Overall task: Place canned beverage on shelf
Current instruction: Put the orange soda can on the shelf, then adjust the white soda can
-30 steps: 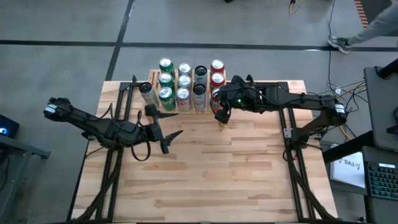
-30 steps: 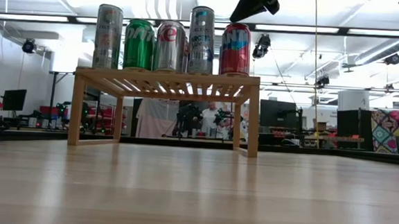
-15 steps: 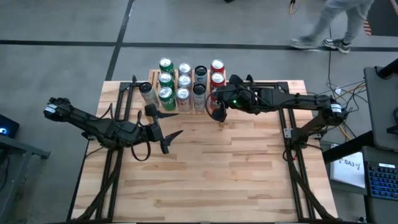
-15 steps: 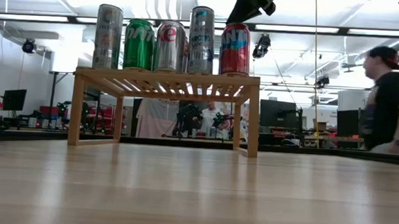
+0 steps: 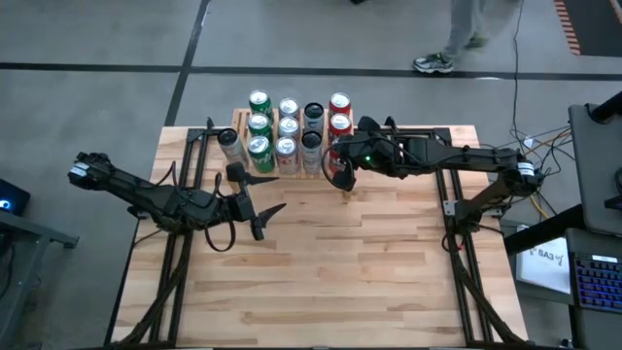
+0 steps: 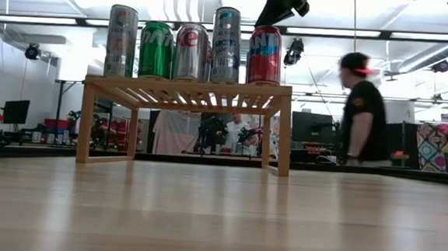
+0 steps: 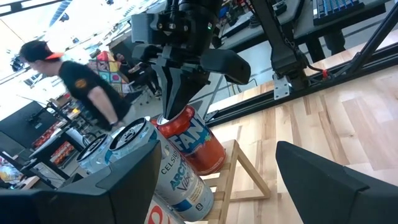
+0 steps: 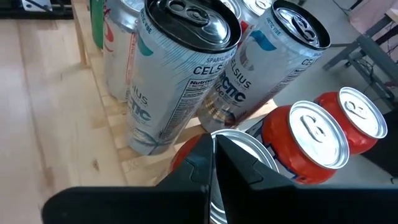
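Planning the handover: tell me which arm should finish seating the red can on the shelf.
Right. The right gripper, shut, sits right over the red can at the shelf front corner. The left gripper is open, off over the table.

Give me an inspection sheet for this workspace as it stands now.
Surface: plank table, bare in the middle and near side.
Job's things: wooden shelf at the far edge, loaded with upright cans; red can at the right front corner.
Clutter: nothing seen.
Hands: right hand shut, its tips at the red can's top; left hand open, holding nothing, over the table in front of the shelf's left part.
Cables: black loop under the left arm; cords off the table's right edge.
Surroundings: a person walking behind the table; desk with keyboard at right.
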`<act>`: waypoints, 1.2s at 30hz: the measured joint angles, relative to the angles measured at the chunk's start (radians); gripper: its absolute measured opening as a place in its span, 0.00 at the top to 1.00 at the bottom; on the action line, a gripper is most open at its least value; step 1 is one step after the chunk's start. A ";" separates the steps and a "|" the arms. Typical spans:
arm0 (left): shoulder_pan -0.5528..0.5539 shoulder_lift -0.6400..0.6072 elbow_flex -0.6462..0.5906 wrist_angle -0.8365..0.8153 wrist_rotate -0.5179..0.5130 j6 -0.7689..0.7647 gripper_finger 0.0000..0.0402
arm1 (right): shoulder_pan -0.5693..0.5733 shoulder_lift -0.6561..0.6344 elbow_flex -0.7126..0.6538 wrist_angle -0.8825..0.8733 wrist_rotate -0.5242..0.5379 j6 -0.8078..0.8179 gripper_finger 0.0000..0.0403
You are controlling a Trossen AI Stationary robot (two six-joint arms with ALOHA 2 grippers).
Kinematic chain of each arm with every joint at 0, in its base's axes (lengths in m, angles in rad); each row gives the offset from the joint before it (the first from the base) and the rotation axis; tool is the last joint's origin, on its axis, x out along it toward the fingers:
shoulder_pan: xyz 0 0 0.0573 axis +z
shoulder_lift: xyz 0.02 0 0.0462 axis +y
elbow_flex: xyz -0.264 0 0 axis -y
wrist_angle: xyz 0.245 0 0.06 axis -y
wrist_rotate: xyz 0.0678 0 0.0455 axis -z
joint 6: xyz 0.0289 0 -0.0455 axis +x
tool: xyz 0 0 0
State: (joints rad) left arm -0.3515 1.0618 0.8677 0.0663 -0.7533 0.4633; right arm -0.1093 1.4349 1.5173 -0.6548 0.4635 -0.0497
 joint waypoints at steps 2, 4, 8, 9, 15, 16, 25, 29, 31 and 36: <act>0.000 0.000 0.000 0.000 0.000 0.000 0.25 | 0.000 0.000 0.000 0.000 0.000 -0.012 0.98; 0.000 0.000 0.000 0.000 0.000 0.000 0.25 | 0.000 0.000 0.000 -0.001 0.000 -0.015 0.98; 0.000 0.000 0.000 0.000 0.000 -0.001 0.25 | 0.000 0.000 0.000 -0.004 -0.001 -0.026 0.98; 0.000 0.000 0.000 0.000 0.000 0.000 0.25 | 0.001 0.000 0.000 -0.005 -0.001 -0.027 0.98; 0.000 0.000 0.000 -0.001 0.000 0.000 0.25 | 0.002 -0.004 0.000 -0.014 -0.001 -0.041 0.98; 0.000 0.000 0.000 -0.001 0.000 -0.001 0.25 | 0.002 -0.004 0.000 -0.015 -0.002 -0.044 0.98; 0.000 0.000 0.000 -0.001 -0.017 -0.001 0.25 | 0.002 -0.008 0.000 -0.012 -0.001 -0.059 0.98; 0.000 0.000 0.000 -0.001 -0.025 -0.004 0.25 | 0.002 -0.012 0.000 0.007 -0.001 -0.059 0.98; 0.000 0.000 0.000 -0.001 -0.025 -0.004 0.25 | 0.002 -0.020 0.001 0.017 0.000 -0.059 0.98; 0.000 0.000 0.000 -0.001 -0.025 -0.004 0.25 | 0.002 -0.039 0.043 0.004 0.000 0.007 0.98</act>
State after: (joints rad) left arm -0.3519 1.0618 0.8677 0.0657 -0.7788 0.4591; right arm -0.1070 1.3960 1.5605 -0.6507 0.4632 -0.0431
